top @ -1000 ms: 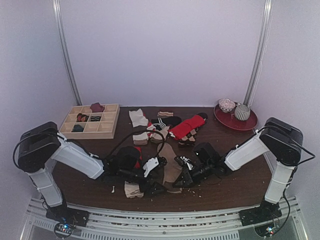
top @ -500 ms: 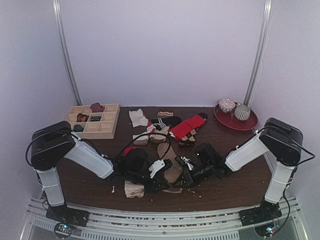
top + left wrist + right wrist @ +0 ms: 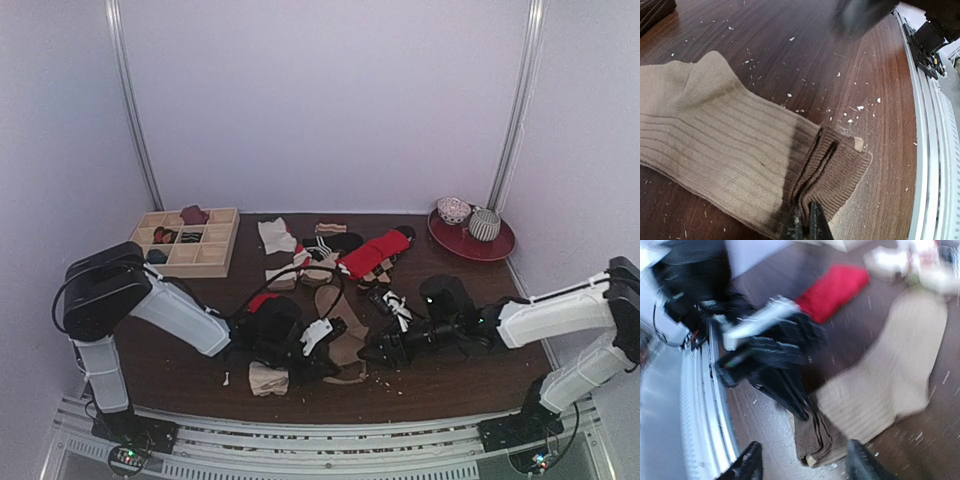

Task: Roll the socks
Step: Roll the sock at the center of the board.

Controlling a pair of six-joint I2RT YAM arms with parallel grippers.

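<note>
Evidently early on: low in the frame, the left end effector (image 3: 805, 226) is pinching the folded cuff of the tan sock (image 3: 730, 145) on the table (image 3: 815, 60), while the right end effector (image 3: 805, 465) is hanging spread beside it. Farther back, the red sock (image 3: 262, 299) is lying apart, seemingly unrolled.

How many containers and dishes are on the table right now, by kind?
Wooden compartment tray: 1
Red plate: 1
Patterned bowls on the plate: 2
Total: 4
</note>
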